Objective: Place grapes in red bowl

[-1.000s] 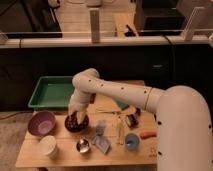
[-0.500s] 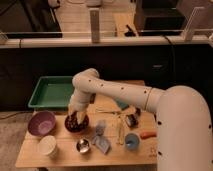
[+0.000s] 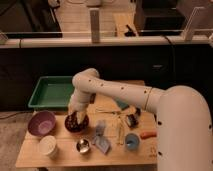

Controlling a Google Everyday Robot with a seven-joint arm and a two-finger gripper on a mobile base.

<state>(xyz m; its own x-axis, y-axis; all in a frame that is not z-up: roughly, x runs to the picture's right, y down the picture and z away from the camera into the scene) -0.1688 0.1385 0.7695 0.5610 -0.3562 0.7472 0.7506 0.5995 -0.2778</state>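
The red bowl (image 3: 79, 125) sits on the wooden table (image 3: 65, 157), right of the purple bowl (image 3: 41, 123). It looks dark orange-red at its rim. My gripper (image 3: 75, 118) hangs down from the white arm, right over the red bowl and reaching into it. Dark grapes (image 3: 73, 122) show inside the bowl under the gripper. The gripper hides only some of them.
A green tray (image 3: 52, 93) stands at the back left. A white cup (image 3: 48, 146), a small steel cup (image 3: 83, 145), a blue cup (image 3: 132, 142), a blue packet (image 3: 101, 137) and an orange item (image 3: 148, 134) lie along the table's front and right. A railing runs behind.
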